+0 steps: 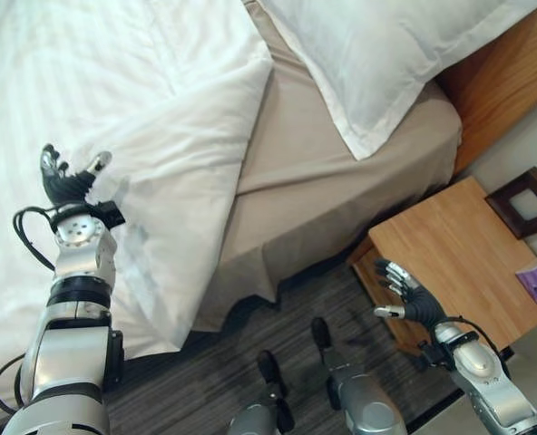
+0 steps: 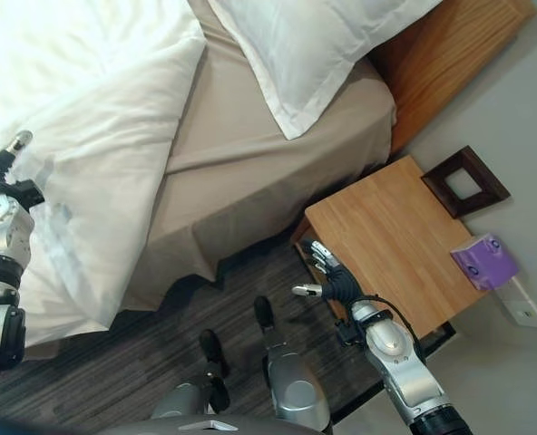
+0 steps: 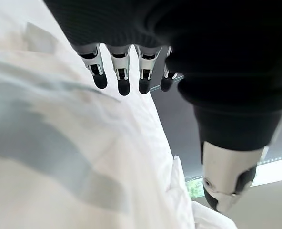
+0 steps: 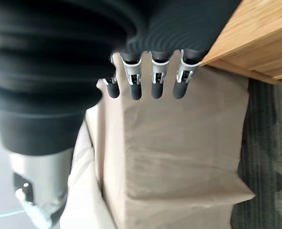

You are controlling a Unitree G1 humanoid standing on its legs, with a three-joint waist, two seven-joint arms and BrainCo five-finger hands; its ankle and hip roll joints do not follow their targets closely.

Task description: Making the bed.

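A white duvet [image 1: 151,154] covers the bed's left part, its folded corner hanging over the bed's side. The beige fitted sheet [image 1: 314,172] lies bare beside it, up to a white pillow [image 1: 386,54] at the wooden headboard [image 1: 513,72]. My left hand [image 1: 64,181] is open over the duvet, fingers straight and holding nothing; the duvet [image 3: 60,157] lies past its fingers [image 3: 122,71]. My right hand [image 1: 409,294] hangs open and empty in front of the nightstand [image 1: 459,254], clear of the bed. Past its fingers [image 4: 150,76] shows the sheet's hanging side [image 4: 179,157].
The wooden nightstand [image 2: 405,236] stands right of the bed, carrying a dark picture frame [image 2: 466,181] and a purple box [image 2: 483,258]. Dark striped carpet [image 1: 250,362] runs between the bed and the nightstand. A grey wall [image 2: 522,118] rises behind.
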